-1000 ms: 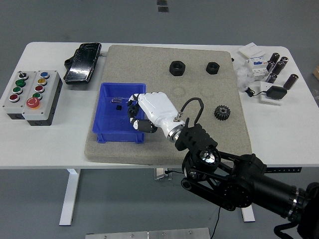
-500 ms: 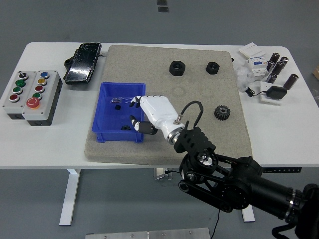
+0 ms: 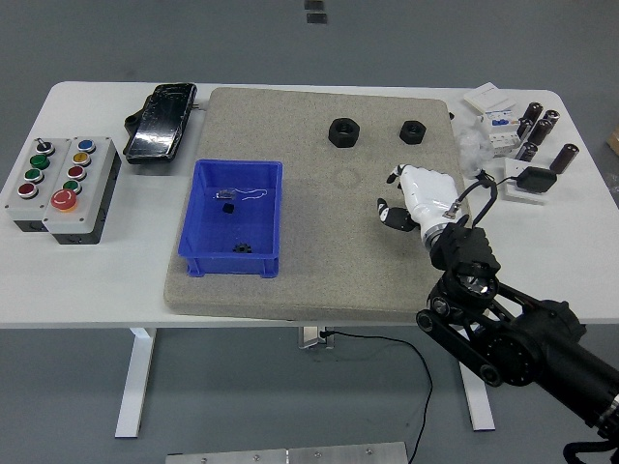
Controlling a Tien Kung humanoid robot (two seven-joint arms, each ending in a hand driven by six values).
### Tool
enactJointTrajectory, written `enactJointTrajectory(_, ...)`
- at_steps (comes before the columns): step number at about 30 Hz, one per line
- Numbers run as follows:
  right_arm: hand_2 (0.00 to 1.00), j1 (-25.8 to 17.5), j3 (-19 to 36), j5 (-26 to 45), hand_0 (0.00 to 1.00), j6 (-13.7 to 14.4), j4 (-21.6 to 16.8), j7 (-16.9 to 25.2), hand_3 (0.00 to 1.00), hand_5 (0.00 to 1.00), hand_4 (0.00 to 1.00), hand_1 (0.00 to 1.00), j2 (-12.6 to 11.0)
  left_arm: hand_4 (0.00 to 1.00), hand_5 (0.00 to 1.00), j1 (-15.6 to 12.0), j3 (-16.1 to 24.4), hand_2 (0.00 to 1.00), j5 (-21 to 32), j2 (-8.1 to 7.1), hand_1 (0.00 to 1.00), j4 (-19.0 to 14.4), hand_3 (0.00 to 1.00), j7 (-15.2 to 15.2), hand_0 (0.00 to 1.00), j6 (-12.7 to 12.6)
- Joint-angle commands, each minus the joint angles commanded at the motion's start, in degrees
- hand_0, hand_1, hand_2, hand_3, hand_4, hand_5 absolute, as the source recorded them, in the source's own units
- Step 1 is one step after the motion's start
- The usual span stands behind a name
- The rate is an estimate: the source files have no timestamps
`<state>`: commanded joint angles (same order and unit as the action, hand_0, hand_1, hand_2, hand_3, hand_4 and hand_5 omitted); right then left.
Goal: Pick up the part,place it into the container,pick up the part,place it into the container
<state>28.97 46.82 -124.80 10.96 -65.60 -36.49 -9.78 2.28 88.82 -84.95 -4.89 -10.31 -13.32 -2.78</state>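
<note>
My right hand [image 3: 398, 203], white with black fingertips, hovers over the right part of the tan mat [image 3: 319, 280], and its fingers are loosely spread with nothing in them. The black gear that lay there is hidden under the hand and wrist. The blue container [image 3: 198, 253] stands on the mat's left side. Inside it lie a small black gear [image 3: 242, 248] and a tiny black part [image 3: 228, 205]. Two black nuts [image 3: 341, 131] [image 3: 413, 130] rest at the mat's far edge. My left arm is out of view.
A button box [image 3: 60, 187] sits at the table's left, and a black device [image 3: 160, 121] lies behind the container. Capacitors, a breaker and white packets [image 3: 517, 130] crowd the far right corner, close to my hand.
My right hand left the blue container, where it dropped a small gear, and swung right across the mat to where the black gear lay. The gear is now hidden.
</note>
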Motion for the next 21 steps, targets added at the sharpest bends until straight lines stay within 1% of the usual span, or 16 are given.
enactJointTrajectory(1,0.809,-0.5,1.2,-0.3,0.649,-1.4,-0.1,-0.5,0.834,0.485,0.831,0.711,-0.1,0.706,0.370,0.0,0.0,0.551,0.0,0.03,0.634,0.0,0.601,0.0,0.669,0.0)
enactJointTrajectory(2,0.821,-0.8,1.9,-0.5,0.648,-2.2,-0.2,-0.5,0.844,0.490,0.826,0.719,-0.1,0.706,0.371,0.0,0.1,0.550,-0.1,0.05,0.634,0.0,0.601,0.0,0.669,0.0)
enactJointTrajectory(5,0.821,-1.4,3.0,-1.0,0.648,-3.3,-0.5,-0.5,0.844,0.490,0.826,0.719,-0.1,0.706,0.371,0.1,0.1,0.550,-0.2,0.13,0.634,0.0,0.601,0.1,0.669,0.1)
enactJointTrajectory(10,0.821,-1.7,2.8,-0.7,0.648,-3.4,-0.1,-0.5,0.842,0.490,0.828,0.716,-0.1,0.705,0.368,0.2,0.1,0.551,-0.3,0.18,0.634,0.0,0.601,0.2,0.669,0.1)
enactJointTrajectory(19,0.810,-1.4,2.0,-0.7,0.647,-3.2,3.5,-0.2,0.829,0.492,0.836,0.712,-0.6,0.705,0.369,0.1,0.0,0.550,-0.2,0.10,0.634,0.0,0.600,0.0,0.669,0.1)
enactJointTrajectory(20,0.771,-1.4,2.0,-0.7,0.634,-3.1,3.7,0.0,0.794,0.490,0.829,0.696,-0.7,0.705,0.368,0.1,0.0,0.550,-0.2,0.11,0.634,0.0,0.601,0.1,0.669,0.1)
enactJointTrajectory(21,0.771,-1.4,1.9,-0.5,0.634,-3.0,4.0,0.1,0.794,0.490,0.829,0.696,-0.8,0.705,0.368,0.1,0.0,0.550,-0.2,0.12,0.634,0.0,0.601,0.1,0.669,0.1)
